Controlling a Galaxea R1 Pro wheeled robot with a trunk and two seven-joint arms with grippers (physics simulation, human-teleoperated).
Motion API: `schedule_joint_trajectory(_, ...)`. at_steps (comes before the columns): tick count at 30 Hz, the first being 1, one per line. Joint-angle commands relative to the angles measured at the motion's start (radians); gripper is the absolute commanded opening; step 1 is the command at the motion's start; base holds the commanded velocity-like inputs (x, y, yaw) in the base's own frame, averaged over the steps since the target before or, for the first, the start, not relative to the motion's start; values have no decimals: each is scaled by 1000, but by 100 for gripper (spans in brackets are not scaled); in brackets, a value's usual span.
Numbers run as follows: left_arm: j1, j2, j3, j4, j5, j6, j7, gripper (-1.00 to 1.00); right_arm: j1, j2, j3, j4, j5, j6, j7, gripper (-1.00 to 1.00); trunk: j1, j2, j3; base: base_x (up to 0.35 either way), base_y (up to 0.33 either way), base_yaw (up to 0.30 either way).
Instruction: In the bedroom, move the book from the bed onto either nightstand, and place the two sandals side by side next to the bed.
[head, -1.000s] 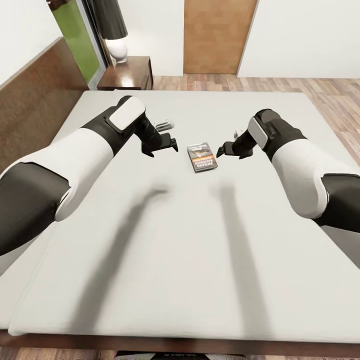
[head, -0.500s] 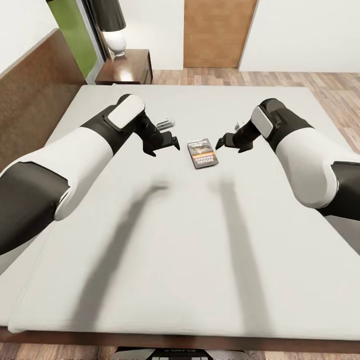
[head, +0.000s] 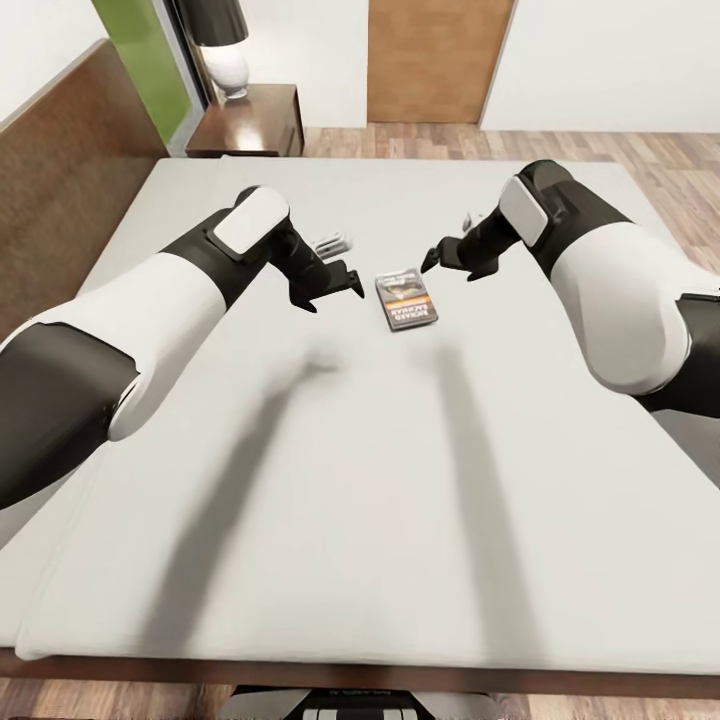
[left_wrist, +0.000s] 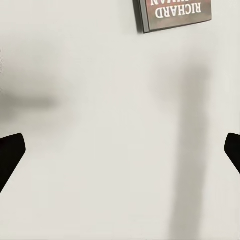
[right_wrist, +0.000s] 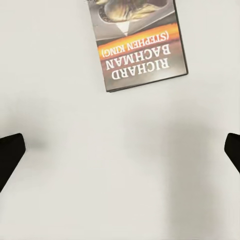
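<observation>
- At the far left we see the dark brown headboard (head: 70, 170) of the bed (head: 360, 560), and behind its end stands the nightstand (head: 250, 125) of glossy reddish wood, with a lamp (head: 222, 50) on its top.
- Our left gripper (head: 330, 286) hangs over the off-white mattress, well away from the nightstand. In the left wrist view its two dark fingertips (left_wrist: 10, 155) sit at opposite edges of the picture with bare mattress between them, so the fingers are spread wide and hold nothing.
- The book (head: 406, 301) lies flat on the mattress, just to the right of the left gripper and not touching it. In the left wrist view a corner of the book (left_wrist: 175, 14) shows ahead of the fingers, off to one side.
- The book lies between our two grippers, a little nearer to us than the right one. It is a thin paperback with a dark cover, an orange band and white lettering.
- Our right gripper (head: 447, 256) hovers near the far right corner of the book, apart from it. In the right wrist view the fingertips (right_wrist: 10, 152) are again wide apart and empty, and the book (right_wrist: 137, 45) lies ahead of them on the mattress.
- Beyond the bed, past both grippers, we see a brown wooden door (head: 432, 60) in the white wall, and a wood-plank floor (head: 660, 160) to the right.
</observation>
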Motion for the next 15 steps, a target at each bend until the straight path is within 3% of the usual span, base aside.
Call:
schedule_joint_trajectory(1, -1, 1, -6, -1, 10, 1, 8, 100, -4, 5, -3, -2, 4, 4, 1, 100, 0, 0, -2, 0, 0, 0)
schedule_joint_trajectory(15, -3, 3, -10, 2, 4, 1, 8, 100, -33, 34, 7, -11, 12, 4, -35, 100, 0, 0, -25, 0, 0, 0)
